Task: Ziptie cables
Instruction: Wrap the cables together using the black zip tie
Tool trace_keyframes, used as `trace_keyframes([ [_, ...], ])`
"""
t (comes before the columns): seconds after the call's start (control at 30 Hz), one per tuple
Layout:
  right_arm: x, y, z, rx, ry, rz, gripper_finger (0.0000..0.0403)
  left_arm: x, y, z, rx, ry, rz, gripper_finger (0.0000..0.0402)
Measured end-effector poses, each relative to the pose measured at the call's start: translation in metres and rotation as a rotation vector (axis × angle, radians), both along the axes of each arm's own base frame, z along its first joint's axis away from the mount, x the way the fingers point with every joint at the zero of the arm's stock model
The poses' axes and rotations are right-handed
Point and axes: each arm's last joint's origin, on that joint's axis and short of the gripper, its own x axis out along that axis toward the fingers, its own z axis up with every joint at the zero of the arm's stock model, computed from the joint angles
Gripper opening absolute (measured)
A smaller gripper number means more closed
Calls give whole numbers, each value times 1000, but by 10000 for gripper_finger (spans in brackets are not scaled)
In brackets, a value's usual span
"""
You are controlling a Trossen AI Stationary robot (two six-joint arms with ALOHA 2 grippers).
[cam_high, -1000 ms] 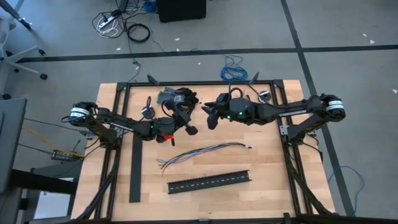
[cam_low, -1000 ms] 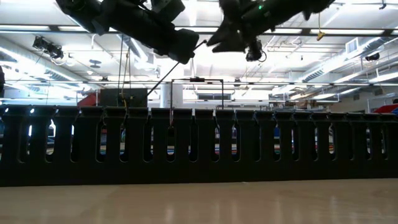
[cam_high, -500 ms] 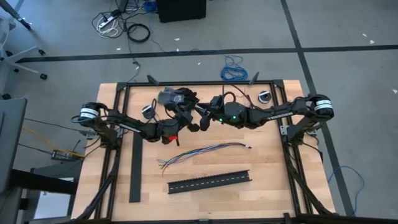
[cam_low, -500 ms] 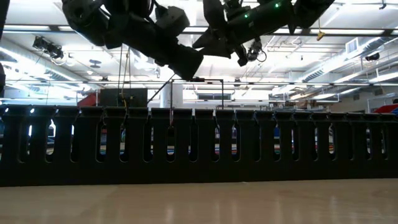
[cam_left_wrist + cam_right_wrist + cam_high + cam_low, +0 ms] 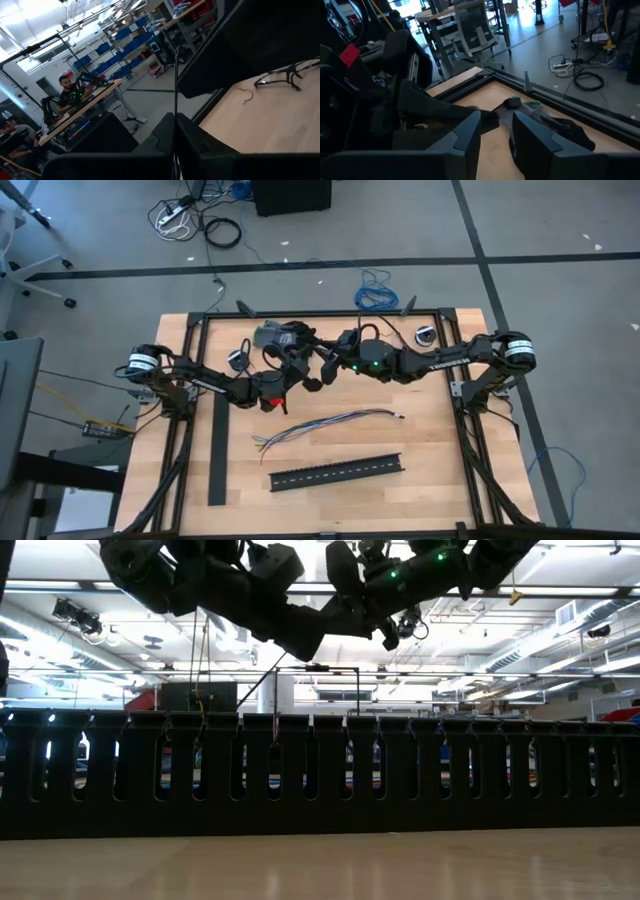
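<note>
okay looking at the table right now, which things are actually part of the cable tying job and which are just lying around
Part of the job:
- the cables, loose on the wood
- left gripper and right gripper, meeting above the table, the left shut on a thin black strip

Just lying about:
- black slotted channel
- flat black bar
- coiled blue cable on the floor

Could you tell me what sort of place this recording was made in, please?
Most likely a robotics lab or workshop: a wooden table on a concrete floor, shelving with blue bins behind, and a person at a workbench.
</note>
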Motion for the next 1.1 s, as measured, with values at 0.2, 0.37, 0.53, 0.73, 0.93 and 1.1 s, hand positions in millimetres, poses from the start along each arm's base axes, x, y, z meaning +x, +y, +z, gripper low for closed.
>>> trace_keyframes([
  [0.2,0,-3,2,2,-27,28,87,1,-1,0,-15,-21,-33,0],
  [0.37,1,-4,3,4,-34,48,66,1,-1,0,-16,-22,-37,0],
  [0.53,1,-4,3,5,-34,62,46,1,-1,0,-16,-21,-38,0],
  [0.73,1,-4,3,-2,-30,64,19,1,-1,0,-17,-22,-49,0],
  [0.93,1,-4,3,-24,-18,67,1,2,-1,0,-17,-21,-66,0],
  [1.1,1,-4,3,-32,-9,66,1,2,-1,0,-14,-14,-85,0],
])
